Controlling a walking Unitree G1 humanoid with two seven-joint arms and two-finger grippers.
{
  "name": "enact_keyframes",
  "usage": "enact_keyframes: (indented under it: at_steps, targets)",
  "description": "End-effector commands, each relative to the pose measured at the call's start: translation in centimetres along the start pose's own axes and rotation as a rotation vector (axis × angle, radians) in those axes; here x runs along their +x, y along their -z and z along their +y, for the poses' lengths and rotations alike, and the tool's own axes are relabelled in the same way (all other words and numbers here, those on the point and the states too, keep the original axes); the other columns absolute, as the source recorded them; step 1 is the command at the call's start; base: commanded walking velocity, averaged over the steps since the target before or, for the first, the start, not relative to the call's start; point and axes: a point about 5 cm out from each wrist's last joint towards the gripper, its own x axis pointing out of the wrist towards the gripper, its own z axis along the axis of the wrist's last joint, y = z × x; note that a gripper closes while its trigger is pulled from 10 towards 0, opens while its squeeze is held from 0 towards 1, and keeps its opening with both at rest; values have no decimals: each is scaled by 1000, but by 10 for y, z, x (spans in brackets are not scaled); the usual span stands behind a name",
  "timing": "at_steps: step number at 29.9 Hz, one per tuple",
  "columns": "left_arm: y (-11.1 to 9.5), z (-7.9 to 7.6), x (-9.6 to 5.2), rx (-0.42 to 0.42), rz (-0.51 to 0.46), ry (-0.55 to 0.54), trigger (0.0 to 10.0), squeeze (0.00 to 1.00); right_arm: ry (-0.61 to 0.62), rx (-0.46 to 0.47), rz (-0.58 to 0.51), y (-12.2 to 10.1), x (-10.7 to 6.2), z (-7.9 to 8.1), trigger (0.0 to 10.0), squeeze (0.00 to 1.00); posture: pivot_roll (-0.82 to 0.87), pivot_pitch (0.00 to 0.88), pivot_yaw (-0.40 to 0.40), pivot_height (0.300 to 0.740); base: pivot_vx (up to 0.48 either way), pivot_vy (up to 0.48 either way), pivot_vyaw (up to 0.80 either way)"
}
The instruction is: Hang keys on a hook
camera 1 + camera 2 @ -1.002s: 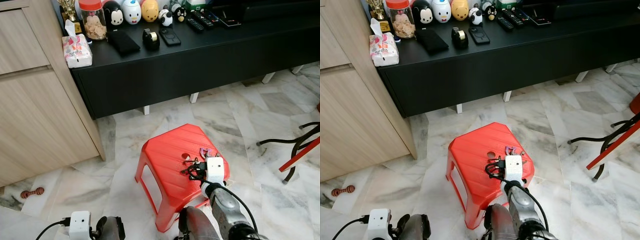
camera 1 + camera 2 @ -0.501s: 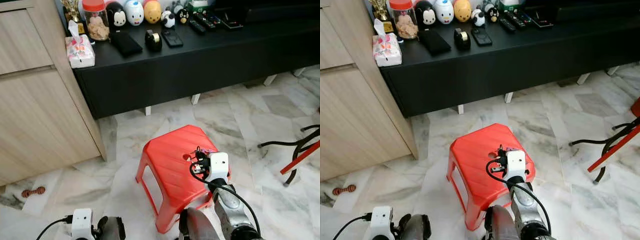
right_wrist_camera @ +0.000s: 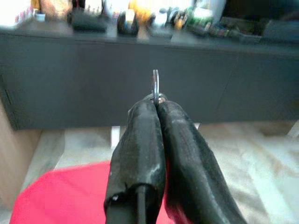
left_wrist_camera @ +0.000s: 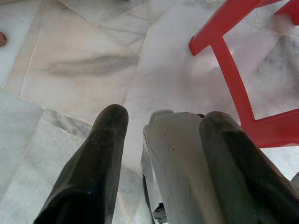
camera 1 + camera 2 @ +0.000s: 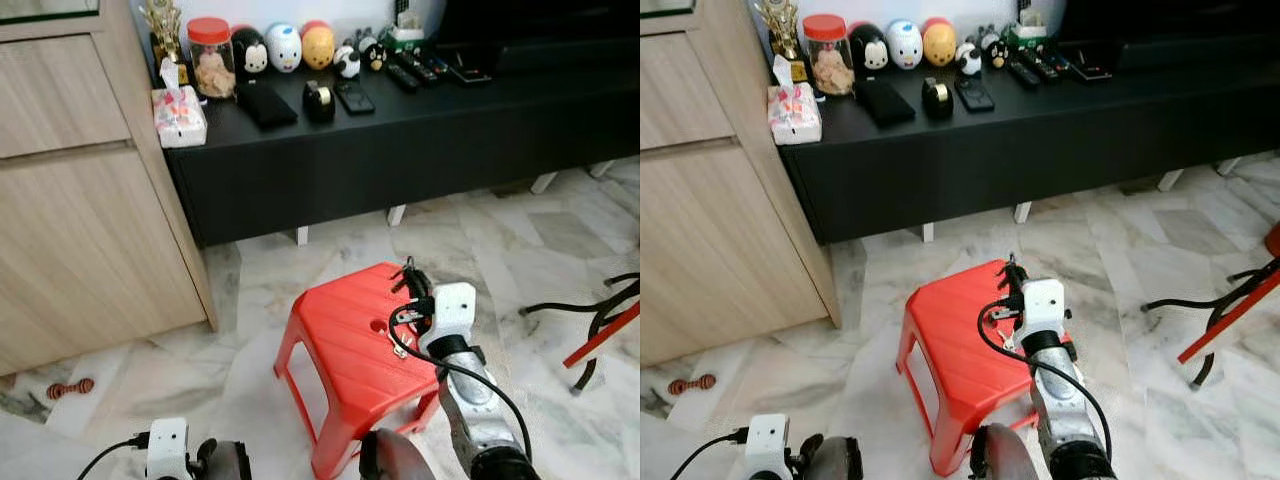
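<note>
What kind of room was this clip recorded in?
Probably a home living room: a long black console carrying remotes and figurines, a marble tile floor, and a red plastic stool.

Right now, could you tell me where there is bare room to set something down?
The red stool top is bare left of the right gripper, which pinches the keys. The black cabinet has free top along its front right. Its back left is crowded with jar, figurines and remotes.

Keys [image 3: 155,86] mostly hidden between the right gripper's [image 3: 156,103] pinched jaws, background blurred.
</note>
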Motion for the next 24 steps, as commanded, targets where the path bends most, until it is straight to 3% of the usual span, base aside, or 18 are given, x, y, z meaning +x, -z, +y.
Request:
enact_keyframes:
  at_steps: [1,9,24]
  targets:
    - [37,-19,-10,3,164,64,10000,0,3,-33,-39,-8,-2,-3,10000,0,65,28,-136,615,0,0,0]
    - [34,-21,-9,2,164,64,10000,0,26,-47,-59,-16,-10,-4,10000,0,55,7,-129,615,0,0,0]
    - [36,-17,-9,2,185,68,10000,0,80,11,-13,-15,-6,-4,10000,0,72,0,-124,615,0,0,0]
